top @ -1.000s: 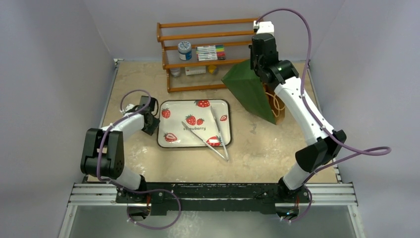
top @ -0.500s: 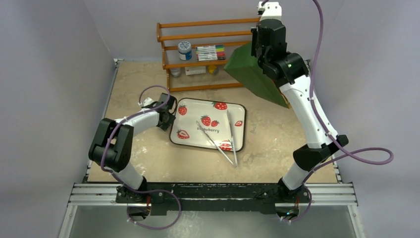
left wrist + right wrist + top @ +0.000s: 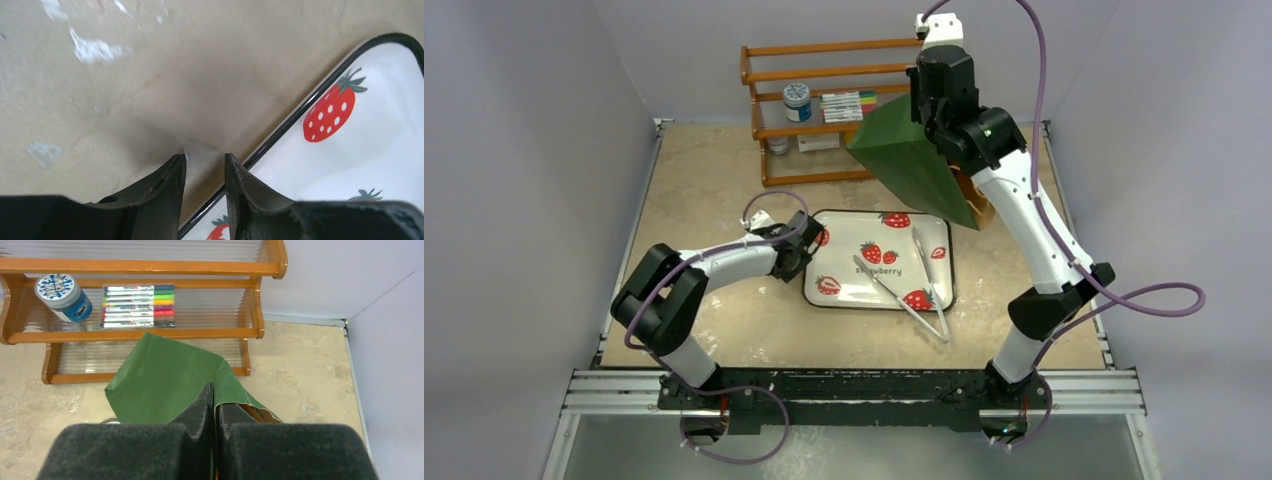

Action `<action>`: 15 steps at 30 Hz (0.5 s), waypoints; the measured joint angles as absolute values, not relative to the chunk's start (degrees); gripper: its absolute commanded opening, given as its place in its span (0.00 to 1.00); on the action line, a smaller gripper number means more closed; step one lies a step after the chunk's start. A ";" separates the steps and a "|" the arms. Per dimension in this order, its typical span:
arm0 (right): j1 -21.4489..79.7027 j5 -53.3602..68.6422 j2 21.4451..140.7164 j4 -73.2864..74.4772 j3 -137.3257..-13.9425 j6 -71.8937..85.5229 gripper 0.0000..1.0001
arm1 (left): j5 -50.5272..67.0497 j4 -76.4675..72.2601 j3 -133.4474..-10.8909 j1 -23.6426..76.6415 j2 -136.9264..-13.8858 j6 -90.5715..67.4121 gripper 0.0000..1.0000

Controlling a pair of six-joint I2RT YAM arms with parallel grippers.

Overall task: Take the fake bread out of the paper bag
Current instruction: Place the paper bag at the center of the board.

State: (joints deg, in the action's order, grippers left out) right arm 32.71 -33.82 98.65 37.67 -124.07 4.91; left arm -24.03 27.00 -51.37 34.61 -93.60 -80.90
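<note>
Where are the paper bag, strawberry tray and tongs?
paper bag (image 3: 909, 165), top external view, on its green side panel.
strawberry tray (image 3: 849, 232), top external view, on bare white near its far-left corner.
tongs (image 3: 942, 330), top external view, on the joined end past the tray's near edge.

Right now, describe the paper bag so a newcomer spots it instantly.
Find the wooden rack at the back. In front of its right end, past the strawberry tray's far corner, the right gripper pinches the paper bag. It is the one large dark green wedge, brown kraft inside.
</note>
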 measured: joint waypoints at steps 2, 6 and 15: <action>33.15 -33.74 98.65 37.63 -124.51 4.86 0.00 | -24.60 27.86 -51.46 37.28 -93.60 -82.19 0.35; 34.06 -33.65 98.65 37.50 -125.29 4.84 0.00 | -24.95 30.11 -53.04 43.07 -94.65 -84.93 0.34; 37.30 -33.54 98.96 37.47 -126.98 4.84 0.00 | -25.21 32.18 -61.14 51.33 -101.45 -88.09 0.34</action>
